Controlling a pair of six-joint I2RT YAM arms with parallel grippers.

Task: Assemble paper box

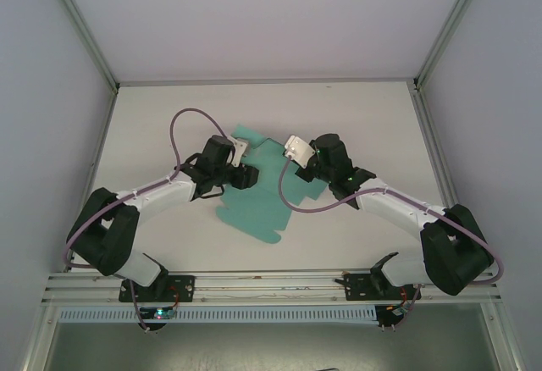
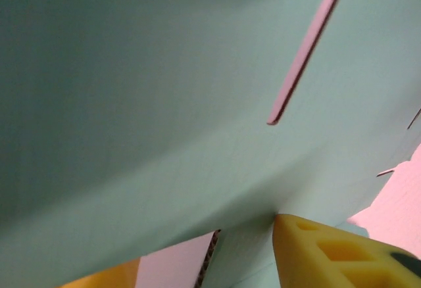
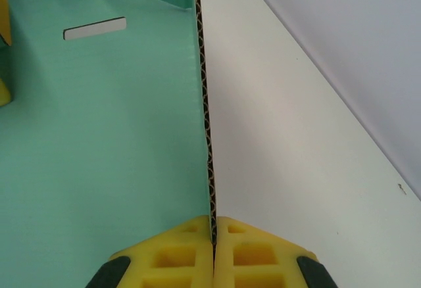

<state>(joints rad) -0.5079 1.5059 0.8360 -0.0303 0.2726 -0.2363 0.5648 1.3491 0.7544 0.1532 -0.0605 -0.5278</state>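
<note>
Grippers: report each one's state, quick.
Left gripper: open, fingers straddling the box.
Right gripper: closed on the box's edge.

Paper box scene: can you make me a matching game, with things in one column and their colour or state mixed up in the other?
Things:
1 paper box
2 right gripper
3 table
4 cable

Colour or state:
a white
b shut on a card edge
c teal-green
d purple

Pairs: 1-c, 2-b, 3-a, 4-d
</note>
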